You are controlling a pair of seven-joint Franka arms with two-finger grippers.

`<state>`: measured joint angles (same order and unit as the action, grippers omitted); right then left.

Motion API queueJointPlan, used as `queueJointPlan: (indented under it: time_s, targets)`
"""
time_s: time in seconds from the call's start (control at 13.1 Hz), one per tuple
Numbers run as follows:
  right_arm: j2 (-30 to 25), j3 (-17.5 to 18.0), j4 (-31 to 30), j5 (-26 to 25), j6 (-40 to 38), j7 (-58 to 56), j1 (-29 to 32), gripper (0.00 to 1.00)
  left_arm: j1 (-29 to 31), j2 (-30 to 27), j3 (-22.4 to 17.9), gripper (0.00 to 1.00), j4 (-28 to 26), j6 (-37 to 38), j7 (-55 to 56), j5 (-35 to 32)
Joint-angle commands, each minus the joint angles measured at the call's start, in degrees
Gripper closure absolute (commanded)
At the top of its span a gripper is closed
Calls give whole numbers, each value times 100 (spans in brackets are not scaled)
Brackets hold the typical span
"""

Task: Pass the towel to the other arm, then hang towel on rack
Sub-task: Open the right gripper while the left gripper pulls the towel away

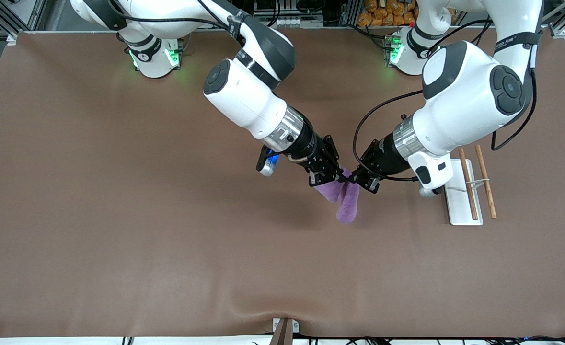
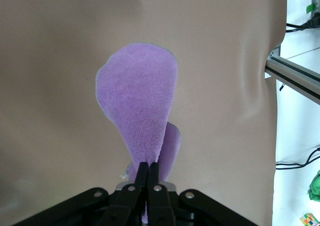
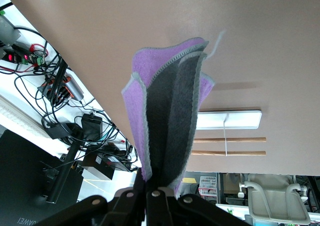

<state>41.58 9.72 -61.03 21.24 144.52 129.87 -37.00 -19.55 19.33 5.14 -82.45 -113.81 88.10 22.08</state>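
The purple towel [image 1: 348,205] hangs in the air over the middle of the table, held at its top by both grippers. My right gripper [image 1: 340,177] is shut on its upper edge; in the right wrist view the towel [image 3: 170,116] hangs folded, its grey side showing, from the gripper [image 3: 147,184]. My left gripper [image 1: 355,180] meets it from the rack's side and is shut on the same top part, and the towel [image 2: 137,95] hangs from the left gripper [image 2: 150,167] in the left wrist view. The rack [image 1: 458,203] lies flat toward the left arm's end, partly under the left arm.
The rack's two wooden rods [image 1: 486,182] lie parallel, joined by a thin white crossbar, one over the white base plate [image 3: 230,120] and one beside it. Brown table surface [image 1: 167,230] stretches around. Cables and equipment show past the table edge.
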Motion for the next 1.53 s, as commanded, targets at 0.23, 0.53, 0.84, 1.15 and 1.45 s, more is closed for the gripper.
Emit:
queueJointPlan:
  time_s: [0.23, 0.53, 0.84, 1.15, 1.45]
  targets:
    - [-1, -40, 47, -41, -37, 144, 26, 13, 74, -17, -39, 100, 133, 105, -460, 86]
    - [-36, -49, 47, -84, -274, 74, 122, 0, 285, -35, -83, 100, 133, 534, -1275, 24]
    - [-97, -40, 47, -752, -580, -216, 131, 0, 750, 0, -92, 100, 107, 1193, -2795, -116]
    - [-203, 83, 73, -708, -1749, -814, 351, 0, 1189, 44, -92, 100, -51, 1669, -4229, -589]
    - [-466, 74, 91, -744, -2182, -849, 360, 0, 1699, 44, -92, 100, -437, 1774, -5423, -732]
